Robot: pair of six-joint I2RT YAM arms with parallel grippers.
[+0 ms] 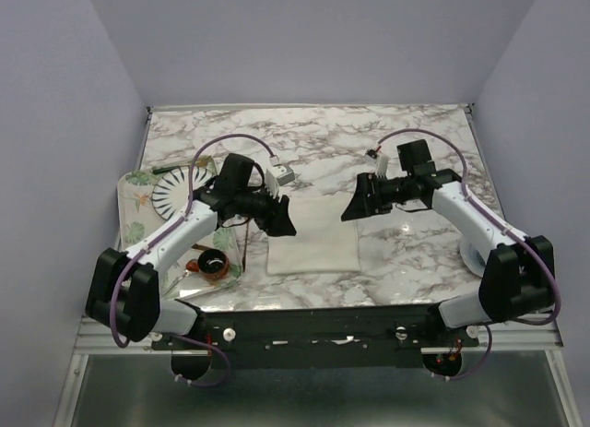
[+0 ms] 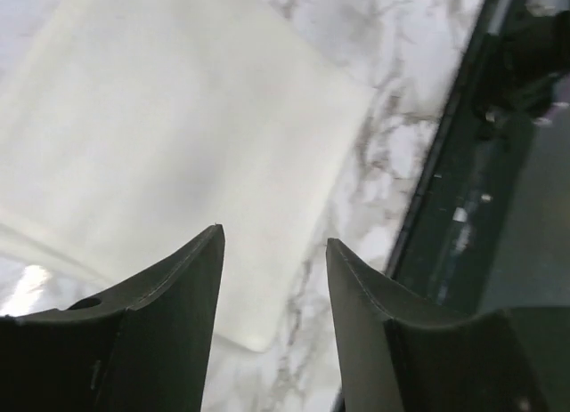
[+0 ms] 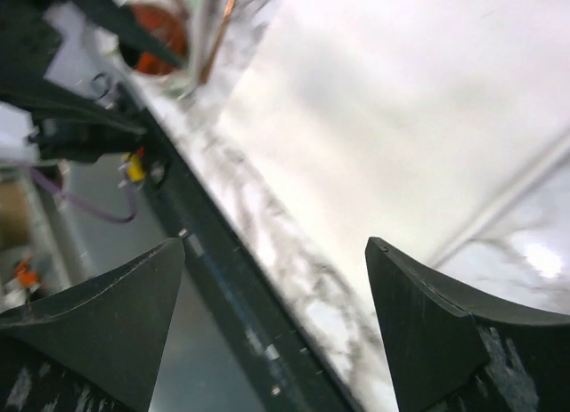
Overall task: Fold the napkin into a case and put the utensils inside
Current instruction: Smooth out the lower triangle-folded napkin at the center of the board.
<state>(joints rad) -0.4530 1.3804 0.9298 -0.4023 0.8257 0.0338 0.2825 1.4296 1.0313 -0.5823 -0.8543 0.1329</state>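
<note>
Left end effector hangs over the far left corner of the napkin, fingers parted a moderate way, nothing between them. Right end effector is spread wide, also empty, over the far right corner. That cream cloth lies flat as a rectangle on the marble bench, middle, toward the near edge. Striped plate sits off left.

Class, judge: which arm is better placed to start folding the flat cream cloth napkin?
Probably the left: the left gripper hangs over the cream cloth napkin's left edge, jaws narrower. The right gripper hangs wide open by its far right corner.
</note>
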